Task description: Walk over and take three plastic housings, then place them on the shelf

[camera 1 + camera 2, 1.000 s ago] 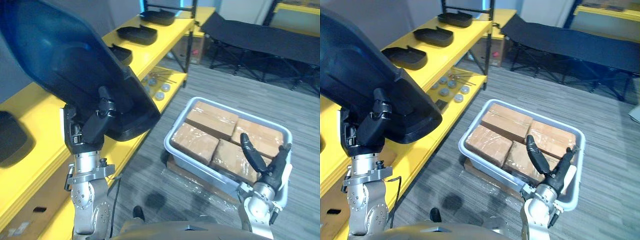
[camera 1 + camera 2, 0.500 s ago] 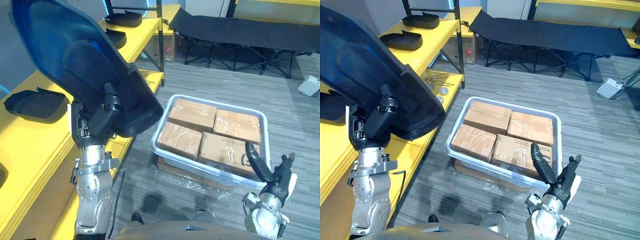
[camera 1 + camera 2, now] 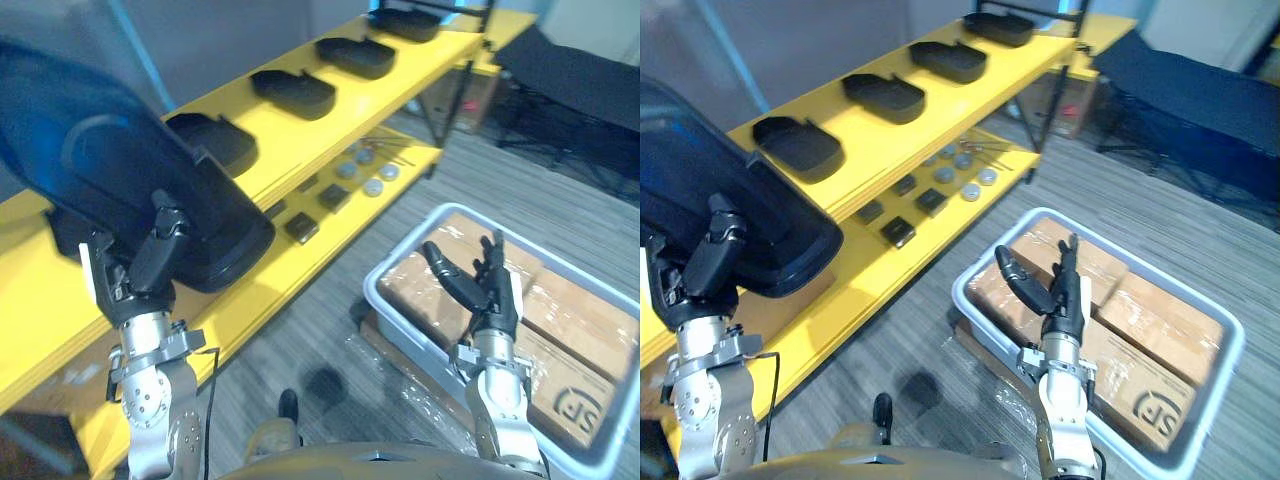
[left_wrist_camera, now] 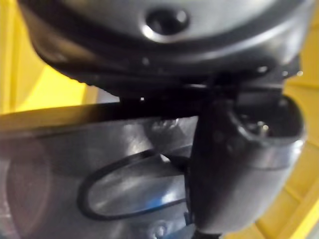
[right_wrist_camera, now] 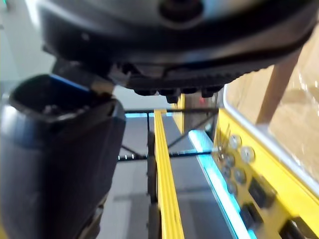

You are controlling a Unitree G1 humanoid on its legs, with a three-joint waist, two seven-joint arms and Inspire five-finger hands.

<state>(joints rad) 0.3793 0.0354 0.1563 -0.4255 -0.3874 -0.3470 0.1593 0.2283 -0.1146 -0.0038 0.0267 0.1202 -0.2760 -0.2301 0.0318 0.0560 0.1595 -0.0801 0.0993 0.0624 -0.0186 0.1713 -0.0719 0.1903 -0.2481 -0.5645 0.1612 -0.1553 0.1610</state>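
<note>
A large dark plastic housing (image 3: pixel 110 185) is held up at the left, tilted, in front of the yellow shelf (image 3: pixel 300 135). My left hand (image 3: pixel 158 252) is shut on its lower edge; in the left wrist view the thumb (image 4: pixel 244 164) presses on the housing's glossy surface (image 4: pixel 99 169). Several more dark housings lie in a row on the shelf's top board, the nearest (image 3: pixel 215 142) just beyond the held one, then others (image 3: pixel 883 96) further along. My right hand (image 3: pixel 470 285) stands open with straight fingers over the grey bin (image 3: pixel 975 300), holding nothing.
The bin holds wrapped cardboard boxes (image 3: pixel 580 330) and sits on the grey floor to the right of the shelf. Small dark blocks (image 3: pixel 300 227) and round discs (image 3: pixel 365 178) lie on the lower shelf board. A black folding cot (image 3: pixel 1200 90) stands at the far right.
The camera has swung towards the shelf, so the whole scene has shifted. My left hand still holds the housing. My right hand now stands higher and nearer the middle, over the bin.
</note>
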